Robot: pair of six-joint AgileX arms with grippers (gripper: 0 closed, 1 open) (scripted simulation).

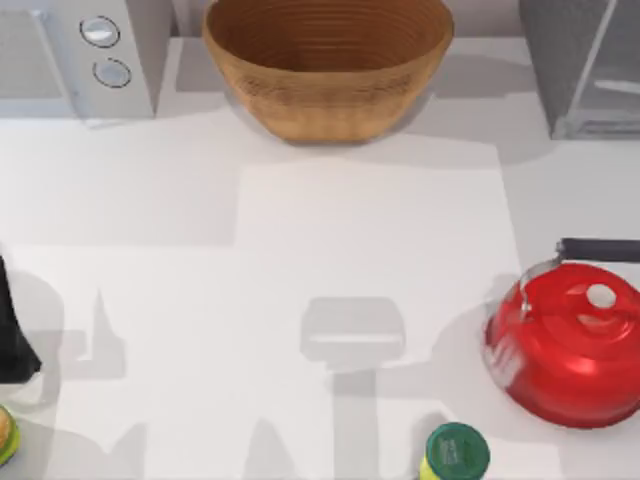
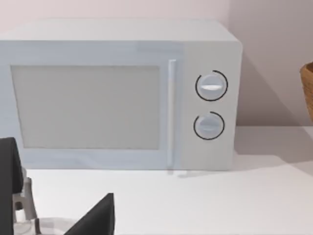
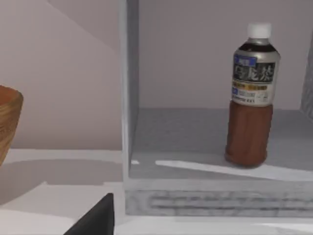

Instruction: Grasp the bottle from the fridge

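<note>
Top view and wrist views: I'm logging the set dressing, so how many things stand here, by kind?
Appliances: 2, microwave, fridge
Drink and container items: 2, bottle inside the fridge, green-capped container
Kettles: 1, red kettle
Baskets: 1, woven basket
Unclear items: 1, small round green-and-tan item
Total: 7

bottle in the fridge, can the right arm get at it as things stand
Probably yes. In the right wrist view the bottle stands upright on the floor of the fridge, whose front is open toward the camera, with nothing in front of it. The right tool's distance is hard to judge.
</note>
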